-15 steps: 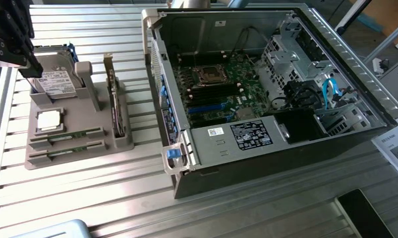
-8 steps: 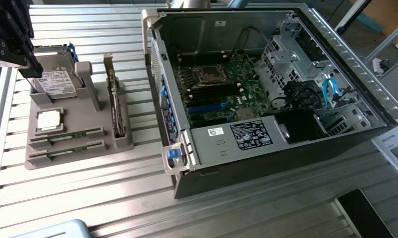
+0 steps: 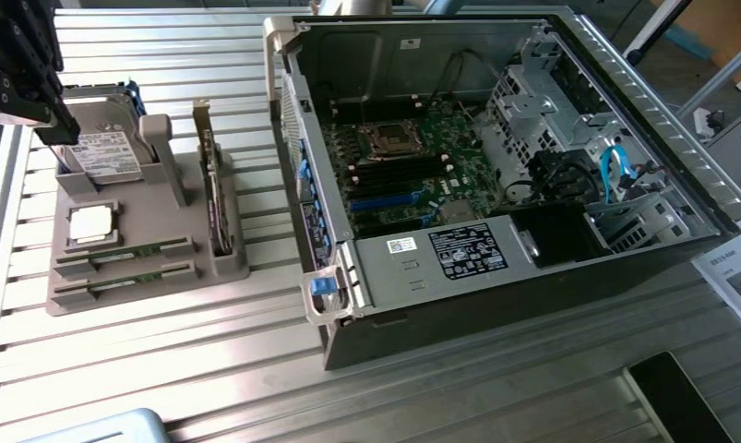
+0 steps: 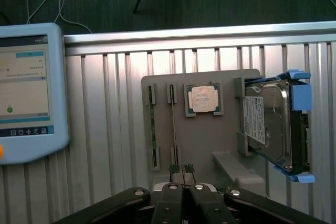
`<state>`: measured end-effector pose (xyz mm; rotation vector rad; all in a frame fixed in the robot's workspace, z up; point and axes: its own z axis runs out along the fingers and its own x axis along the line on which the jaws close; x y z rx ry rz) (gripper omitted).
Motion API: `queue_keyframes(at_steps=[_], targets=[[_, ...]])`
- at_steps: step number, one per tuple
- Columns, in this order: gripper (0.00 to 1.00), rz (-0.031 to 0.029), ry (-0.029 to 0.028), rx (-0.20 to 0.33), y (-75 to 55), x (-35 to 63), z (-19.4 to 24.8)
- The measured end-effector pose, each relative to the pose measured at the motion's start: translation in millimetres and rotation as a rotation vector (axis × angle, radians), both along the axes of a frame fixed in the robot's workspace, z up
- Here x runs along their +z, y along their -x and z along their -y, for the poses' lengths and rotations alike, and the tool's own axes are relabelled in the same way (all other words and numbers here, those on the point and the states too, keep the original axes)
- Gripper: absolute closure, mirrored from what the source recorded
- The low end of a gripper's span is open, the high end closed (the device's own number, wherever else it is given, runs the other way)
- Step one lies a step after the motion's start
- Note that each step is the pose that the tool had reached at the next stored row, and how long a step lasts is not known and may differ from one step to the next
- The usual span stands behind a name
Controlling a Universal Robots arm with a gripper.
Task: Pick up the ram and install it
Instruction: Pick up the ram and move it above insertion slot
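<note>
Jaws? Pressed tight together, pinching nothing. Got the gripper (image 4: pixel 182 170) hanging over one edge of the gray holder (image 4: pixel 210 140). Can spot the ram (image 4: pixel 174 124) lying in its slot just past the tips, roughly in line, not touching. Also seeing a second green stick (image 4: pixel 152 129) in the neighbouring slot by the holder's outer edge. Further along, a CPU (image 4: pixel 203 99), then a hard drive (image 4: pixel 268 124) at the far edge.
</note>
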<state>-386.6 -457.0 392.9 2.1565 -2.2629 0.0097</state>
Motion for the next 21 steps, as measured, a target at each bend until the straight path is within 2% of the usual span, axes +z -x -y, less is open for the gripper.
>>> queue_keyframes(at_steps=[3,15,21], targets=[[0.89,0.0006,-0.0004,0.001,0.0,-0.9,0.8],[0.89,0.0010,-0.0002,0.011,0.0,-4.9,10.9],[0.89,0.0029,-0.0001,0.016,0.0,-11.1,16.5]])
